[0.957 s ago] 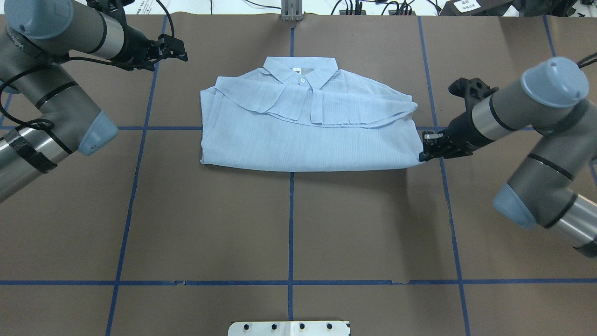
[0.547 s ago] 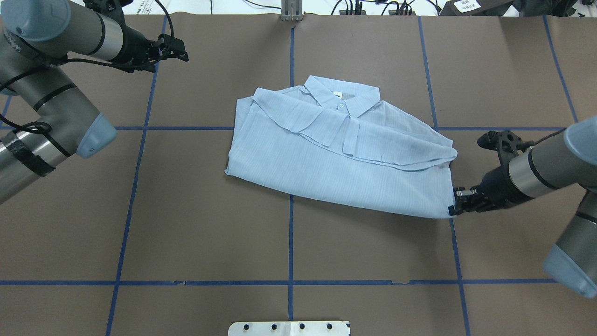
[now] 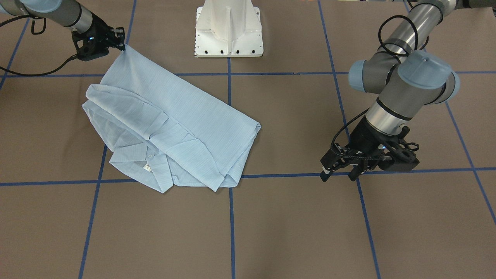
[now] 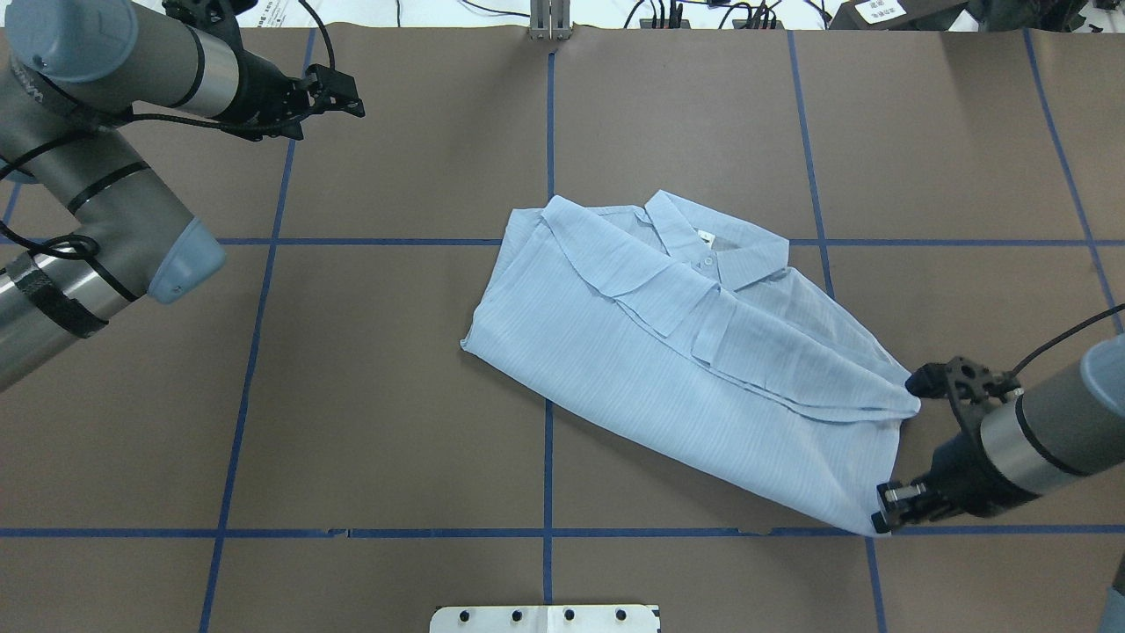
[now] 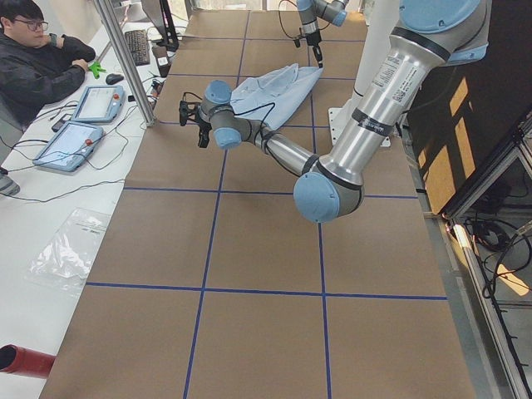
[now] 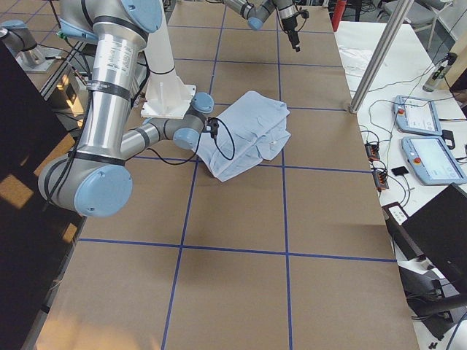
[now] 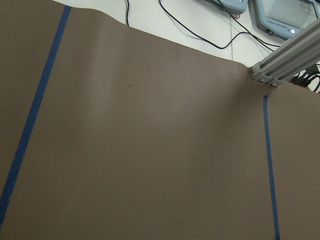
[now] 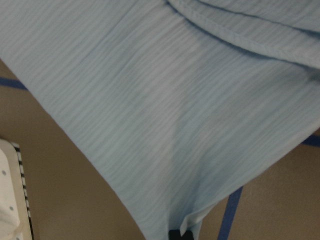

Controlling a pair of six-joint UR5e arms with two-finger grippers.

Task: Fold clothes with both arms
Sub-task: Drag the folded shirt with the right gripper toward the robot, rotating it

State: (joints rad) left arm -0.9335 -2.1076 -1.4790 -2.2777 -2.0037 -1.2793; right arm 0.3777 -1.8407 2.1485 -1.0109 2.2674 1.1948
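The thin, light blue striped button-up shirt [image 4: 668, 352] lies folded and slantwise on the brown, blue-taped desk [image 4: 352, 396], right of centre, with its collar on the far side. The right black two-finger tool [image 4: 883, 514] is clamped on its near right corner. The left black tool [image 4: 354, 97] hangs far left, jaws spread and empty.

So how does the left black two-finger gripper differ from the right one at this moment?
The left gripper is open and empty; the right gripper is shut on a corner of the light blue striped shirt. The left gripper hangs apart from the shirt; the right gripper touches it. Both are black.
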